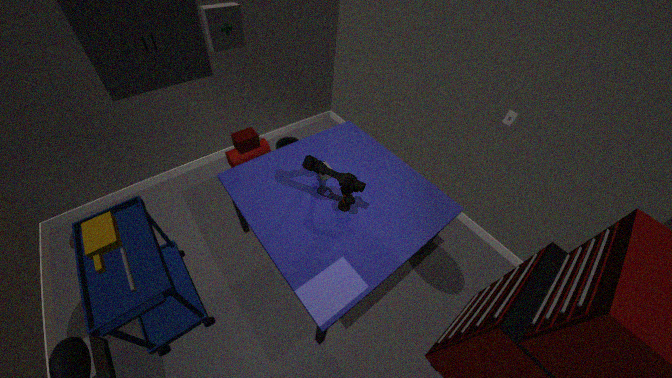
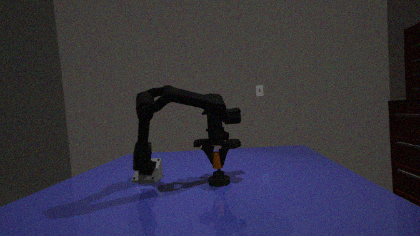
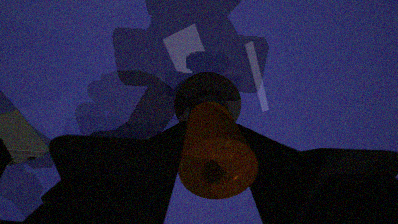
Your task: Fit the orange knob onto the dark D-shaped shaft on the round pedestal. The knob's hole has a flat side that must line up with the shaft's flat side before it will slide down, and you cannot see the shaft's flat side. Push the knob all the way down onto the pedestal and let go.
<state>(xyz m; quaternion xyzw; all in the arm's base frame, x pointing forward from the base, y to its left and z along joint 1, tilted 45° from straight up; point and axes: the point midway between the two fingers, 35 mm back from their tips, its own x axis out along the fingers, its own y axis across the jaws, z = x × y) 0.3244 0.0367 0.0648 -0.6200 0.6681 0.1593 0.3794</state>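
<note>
My gripper (image 2: pixel 216 160) (image 3: pixel 210 127) is shut on the orange knob (image 2: pixel 216 159) (image 3: pixel 216 150) and holds it upright right over the round dark pedestal (image 2: pixel 219 180) (image 3: pixel 206 90) on the blue table (image 2: pixel 297 187) (image 1: pixel 300 225). In the exterior view the knob's lower end sits at the top of the short dark shaft (image 2: pixel 218 171), well above the pedestal's disc. In the wrist view the knob covers the shaft and I see a dark hole in its near end. In the top view the arm (image 1: pixel 335 177) hides the knob and pedestal.
The arm's base (image 2: pixel 147 172) stands on the table left of the pedestal. A pale square patch (image 1: pixel 331 287) lies near the table's front corner. A blue cart (image 1: pixel 130 270), red boxes (image 1: pixel 246 145) and red tool chests (image 1: pixel 575 310) stand around the table.
</note>
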